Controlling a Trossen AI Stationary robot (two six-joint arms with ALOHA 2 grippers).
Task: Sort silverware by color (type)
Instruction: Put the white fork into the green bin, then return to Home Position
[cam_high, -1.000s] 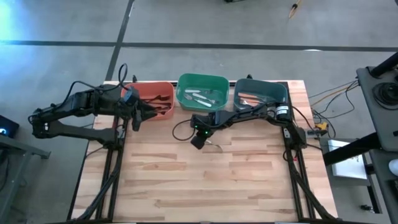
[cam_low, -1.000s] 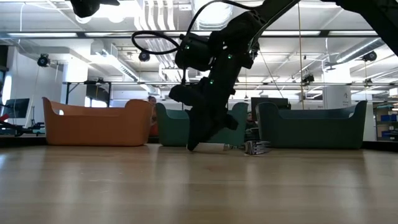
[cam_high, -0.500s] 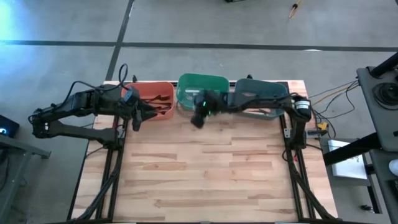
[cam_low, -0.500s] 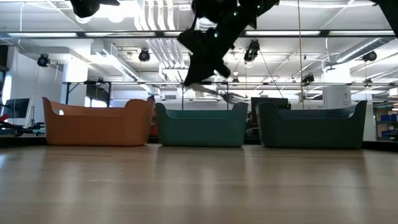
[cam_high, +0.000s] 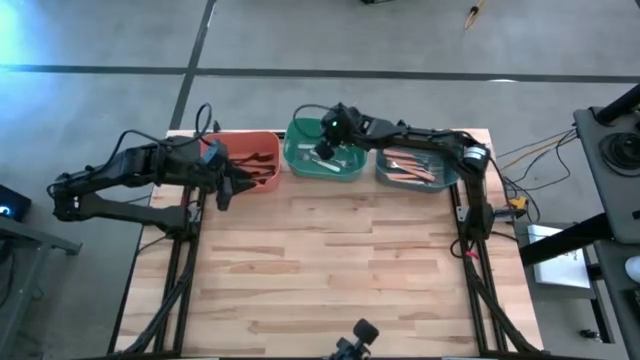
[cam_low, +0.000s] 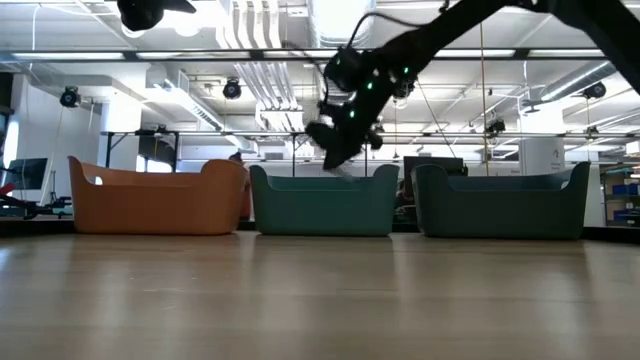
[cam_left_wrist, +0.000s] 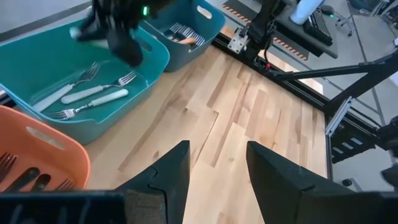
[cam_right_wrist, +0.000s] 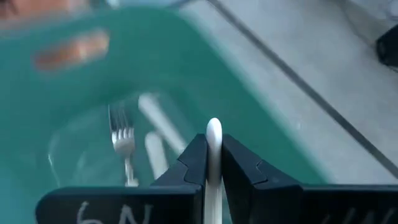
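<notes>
Gripping a white-handled fork (cam_right_wrist: 213, 163), right claw (cam_high: 325, 147) over green bin (cam_high: 296, 160)

Bright, even overhead lighting; soft shadows; motion blur in the right wrist view.

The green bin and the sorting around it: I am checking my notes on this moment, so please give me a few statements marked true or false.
1. The right gripper is shut on a white-handled fork. True.
2. That gripper hangs above the green bin. True.
3. The green bin holds orange-handled forks. False: its forks have white handles.
4. The left gripper holds a fork. False: its fingers stand apart with nothing between them.
5. Forks lie loose on the table. False: none show there.
</notes>
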